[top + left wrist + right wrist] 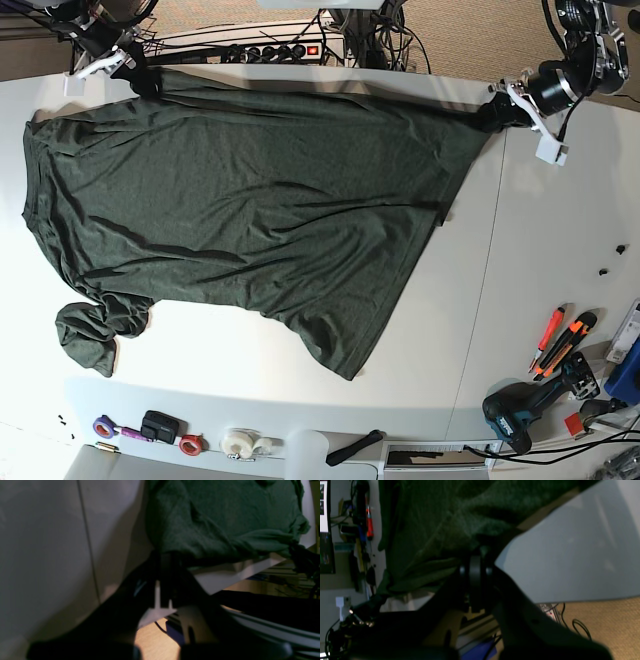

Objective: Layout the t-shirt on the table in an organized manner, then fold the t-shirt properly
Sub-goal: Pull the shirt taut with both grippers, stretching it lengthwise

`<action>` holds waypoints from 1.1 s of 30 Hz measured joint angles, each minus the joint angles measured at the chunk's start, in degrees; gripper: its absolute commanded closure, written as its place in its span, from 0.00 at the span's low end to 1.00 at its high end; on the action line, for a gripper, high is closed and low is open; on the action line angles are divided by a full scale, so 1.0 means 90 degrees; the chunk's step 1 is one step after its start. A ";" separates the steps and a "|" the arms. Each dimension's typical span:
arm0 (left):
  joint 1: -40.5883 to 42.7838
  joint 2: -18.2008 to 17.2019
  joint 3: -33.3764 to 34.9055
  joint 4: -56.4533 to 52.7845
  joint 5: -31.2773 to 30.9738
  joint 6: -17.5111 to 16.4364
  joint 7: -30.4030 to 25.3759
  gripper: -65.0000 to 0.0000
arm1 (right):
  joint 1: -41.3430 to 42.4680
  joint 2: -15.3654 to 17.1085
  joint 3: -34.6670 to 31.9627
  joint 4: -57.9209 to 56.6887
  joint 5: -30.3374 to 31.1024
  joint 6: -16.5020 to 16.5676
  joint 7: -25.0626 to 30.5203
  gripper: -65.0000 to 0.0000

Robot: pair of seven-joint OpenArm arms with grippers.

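Overhead, the base view alone shows the whole t-shirt (240, 210) spread across the white table (520, 250), stretched along the far edge between the two grippers. Going left to right in that view: the right gripper (130, 68) pinches the shirt's far left corner, a bunched sleeve (95, 335) lies crumpled at the near left, the body sags toward a loose point near the middle front, and the left gripper (500, 112) grips the far right corner. Tape rolls (240, 443) sit along the near edge, and a drill (525, 405) and orange cutters (560, 340) lie at the near right; the right wrist camera also shows the orange cutters.

From the left wrist, the shirt (225, 517) is seen close up, held up above the table, with the tabletop seam (87, 542) at left. The left gripper (165, 560) is dark, its fingers drawn tight together on the hem.

From the right wrist, dark cloth (440, 525) drapes over the right gripper (476, 555), whose fingers are clamped narrowly on the fabric beside bare table (570, 555).
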 measured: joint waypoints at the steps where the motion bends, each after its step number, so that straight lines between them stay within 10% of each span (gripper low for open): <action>1: 0.0002 0.0000 0.0002 0.0000 -0.0002 -0.0039 0.0049 1.00 | 0.0000 0.0000 0.0000 0.0000 0.0000 0.0000 0.0000 1.00; 10: 0.0000 0.0000 0.0000 0.0000 -0.0005 -0.0039 0.0041 1.00 | 0.0002 0.0000 0.0000 0.0000 -0.0005 0.0032 0.0000 1.00; 16: 0.0000 -0.0002 -0.0010 0.0000 -0.0002 -0.0250 0.0039 0.83 | 0.0012 0.0005 0.0005 0.0022 0.0168 0.0032 0.0097 0.62; 33: -0.0007 -0.0005 -0.0010 0.0000 0.0185 -0.0253 -0.0039 0.58 | 0.0017 0.0000 0.0423 0.0012 0.0425 0.0219 -0.0153 0.62</action>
